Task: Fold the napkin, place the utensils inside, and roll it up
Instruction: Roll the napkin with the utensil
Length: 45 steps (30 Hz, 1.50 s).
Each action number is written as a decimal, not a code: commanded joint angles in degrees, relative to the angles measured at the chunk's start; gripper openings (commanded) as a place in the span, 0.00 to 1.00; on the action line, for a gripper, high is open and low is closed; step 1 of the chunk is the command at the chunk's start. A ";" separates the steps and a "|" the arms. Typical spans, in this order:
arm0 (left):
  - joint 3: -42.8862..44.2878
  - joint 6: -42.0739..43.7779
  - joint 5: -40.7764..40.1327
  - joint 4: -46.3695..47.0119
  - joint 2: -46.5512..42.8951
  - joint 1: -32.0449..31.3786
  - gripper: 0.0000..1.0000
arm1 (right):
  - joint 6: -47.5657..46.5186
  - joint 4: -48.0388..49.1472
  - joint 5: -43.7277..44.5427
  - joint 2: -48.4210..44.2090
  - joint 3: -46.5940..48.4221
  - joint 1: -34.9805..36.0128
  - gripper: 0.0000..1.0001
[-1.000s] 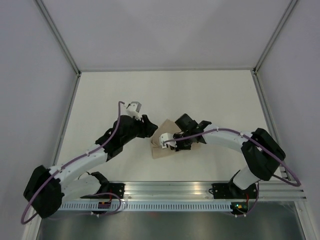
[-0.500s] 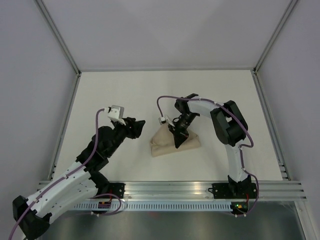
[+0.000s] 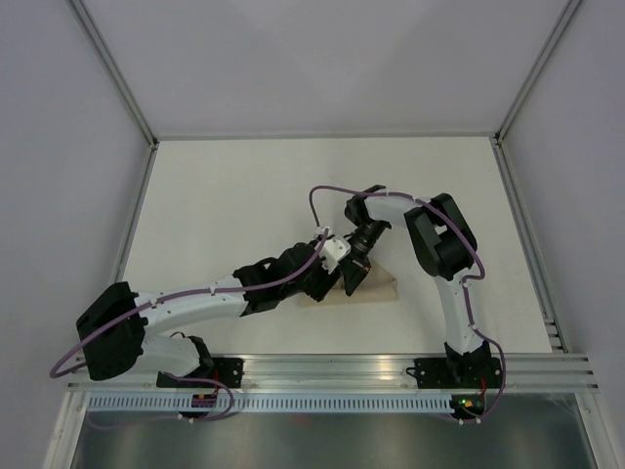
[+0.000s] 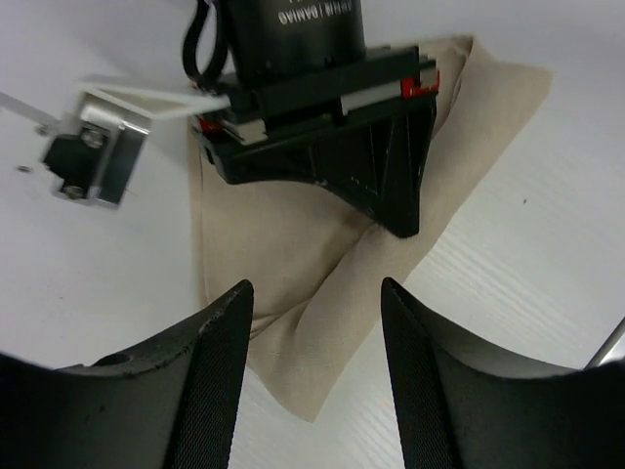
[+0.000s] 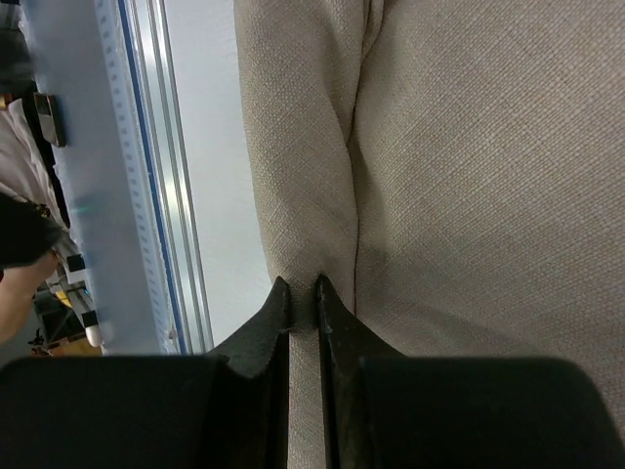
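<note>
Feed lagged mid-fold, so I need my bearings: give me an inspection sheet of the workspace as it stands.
Surface: white table.
Job's things: napkin folded, on the table near the aluminium rail; utensils not visible.
Clutter: nothing seen.
Grippers: right gripper shut on a napkin fold; left gripper open above the napkin's edge.
Cables: purple cables loop along both arms.
Surroundings: white walls; rail along the near edge.
</note>
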 commanded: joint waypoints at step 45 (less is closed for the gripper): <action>1.18 -6.15 25.62 9.58 25.16 4.59 0.02 | 6.87 17.27 10.34 -8.59 -4.30 -5.98 0.42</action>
